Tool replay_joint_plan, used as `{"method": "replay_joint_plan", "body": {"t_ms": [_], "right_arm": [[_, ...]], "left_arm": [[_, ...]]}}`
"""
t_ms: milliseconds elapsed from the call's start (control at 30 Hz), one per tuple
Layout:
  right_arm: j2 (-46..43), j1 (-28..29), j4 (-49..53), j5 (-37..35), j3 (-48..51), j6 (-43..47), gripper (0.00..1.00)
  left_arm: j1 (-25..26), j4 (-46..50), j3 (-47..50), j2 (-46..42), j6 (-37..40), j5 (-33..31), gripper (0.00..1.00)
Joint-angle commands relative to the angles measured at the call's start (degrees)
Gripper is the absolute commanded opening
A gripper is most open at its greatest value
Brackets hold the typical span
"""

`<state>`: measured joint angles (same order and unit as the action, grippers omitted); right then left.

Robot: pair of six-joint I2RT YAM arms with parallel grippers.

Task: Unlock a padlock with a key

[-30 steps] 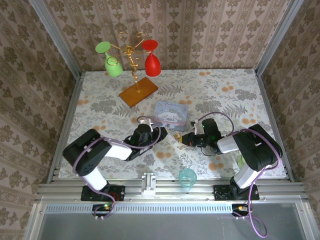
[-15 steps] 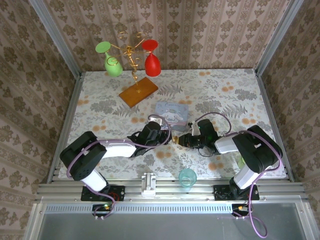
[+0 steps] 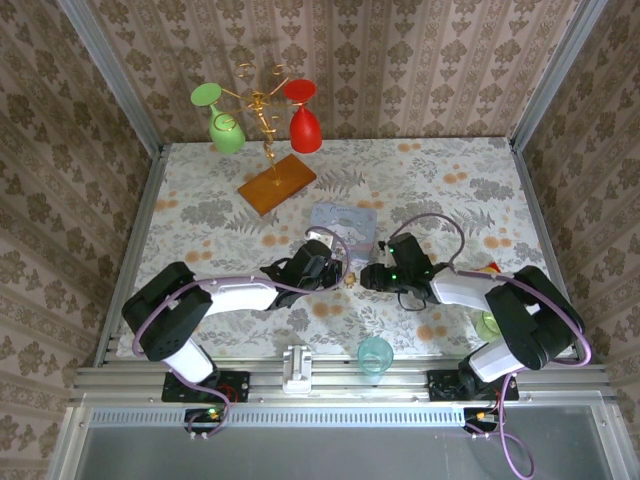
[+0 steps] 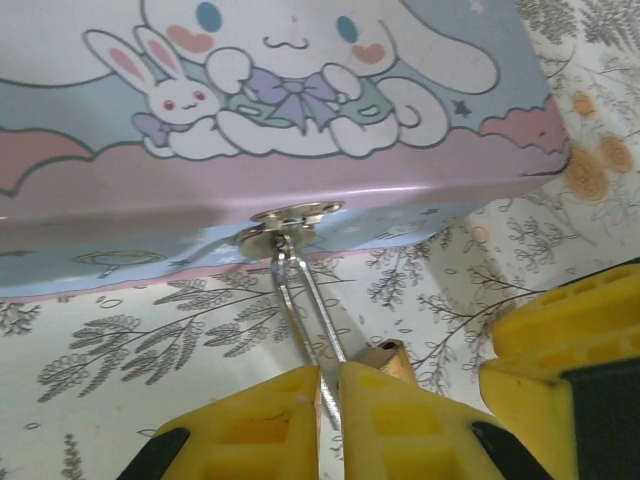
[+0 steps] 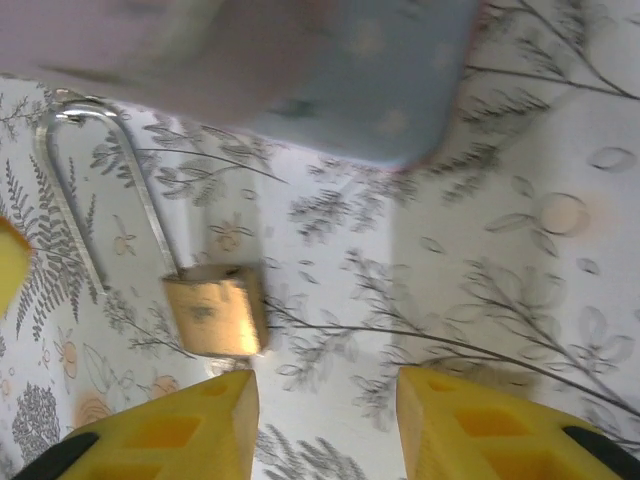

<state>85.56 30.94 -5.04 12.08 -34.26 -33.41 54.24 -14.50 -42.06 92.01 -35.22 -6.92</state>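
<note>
- Near edge of the table: a teal cup (image 3: 376, 353) stands between the two arm bases. A green cup (image 3: 487, 325) sits partly hidden beside the right arm.
- Left gripper (image 4: 330, 385): the yellow fingers are drawn narrow, almost touching. They hold nothing; the thin silvery shackle (image 4: 297, 300) of the padlock (image 5: 212, 312) is beyond their tips.
- Right gripper (image 5: 322, 388): the fingers stand apart with only floral tablecloth (image 3: 450, 190) between them, and they hold nothing. The brass body of the padlock lies just beyond its one fingertip, close but not touching.
- In the overhead view the two grippers face each other at mid-table. The padlock is a small gold speck between them, just in front of the tin box (image 3: 343, 222).
- Padlock position: the body is low, near the cloth, and the long shackle loop runs away from it toward the box.
- Shackle, far end: it reaches the metal clasp (image 4: 285, 217) on the front wall of the box and appears to pass through it. The joint is too small to confirm.
- The tin box is pastel blue and pink with a cartoon rabbit on the lid. It lies flat, with the lid down.
- Far side: a gold wire glass stand (image 3: 262, 110) on a wooden base (image 3: 277, 182). It carries a green glass (image 3: 225, 125) and a red glass (image 3: 304, 122), well apart from the work.
</note>
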Motion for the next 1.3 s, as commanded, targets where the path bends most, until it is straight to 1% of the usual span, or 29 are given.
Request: {"method": "replay_joint_plan", "body": {"t_ms": [0, 100, 200, 267, 333, 433, 467, 533, 600, 700, 867, 933, 1133, 1267], "right_arm": [[-1.3, 4.0, 9.6, -11.4, -4.6, 2.2, 0.45], [-0.5, 4.7, 7.9, -12.8, -4.7, 0.2, 0.46], [0.8, 5.1, 5.8, -12.7, -5.5, 0.2, 0.47], [1.6, 5.4, 2.4, -11.5, -5.5, 1.4, 0.47], [3.1, 4.6, -0.2, -8.4, -6.0, 1.6, 0.47], [4.4, 4.4, -0.8, -7.1, -7.0, 0.3, 0.47], [4.4, 4.9, -1.0, -7.4, -6.9, 0.1, 0.47], [4.7, 6.1, 2.6, -11.1, -8.1, 0.0, 0.48], [5.3, 6.8, 4.8, -12.9, -8.8, 0.4, 0.48], [6.1, 7.0, 4.2, -12.8, -8.6, 0.1, 0.48], [8.0, 7.4, 3.9, -12.0, -9.6, 0.1, 0.49], [8.7, 7.7, 4.6, -12.8, -10.3, 0.4, 0.49], [10.0, 9.0, 5.9, -15.4, -10.8, 0.5, 0.5], [10.1, 9.5, 4.8, -14.8, -9.9, -0.1, 0.49]], "left_arm": [[-0.4, 5.3, -1.8, -0.3, 4.3, -3.3, 0.11], [-2.0, 3.3, 0.3, -1.6, 3.9, -1.6, 0.1], [-2.1, 3.2, 1.6, -5.2, 4.8, -1.9, 0.1], [-2.5, 3.7, 2.2, -7.5, 5.3, -2.0, 0.1], [-2.9, 3.7, 2.7, -8.4, 5.6, -1.9, 0.1], [-3.4, 3.3, 3.3, -8.6, 5.4, -1.0, 0.1], [-3.5, 2.8, 3.7, -8.6, 4.8, -0.5, 0.1], [-4.2, 1.0, 5.2, -8.6, 3.3, 0.8, 0.11], [-4.7, -1.2, 6.5, -8.7, 1.7, 1.7, 0.1], [-4.8, -2.0, 7.2, -9.0, 1.4, 2.2, 0.11], [-5.0, 0.0, 6.6, -10.7, 3.4, 1.0, 0.11], [-5.3, 1.4, 6.0, -11.8, 4.4, 0.6, 0.11], [-7.5, 1.5, 6.7, -14.0, 4.6, 1.5, 0.12], [-8.3, 1.3, 7.2, -14.6, 4.4, 2.0, 0.12]]}}
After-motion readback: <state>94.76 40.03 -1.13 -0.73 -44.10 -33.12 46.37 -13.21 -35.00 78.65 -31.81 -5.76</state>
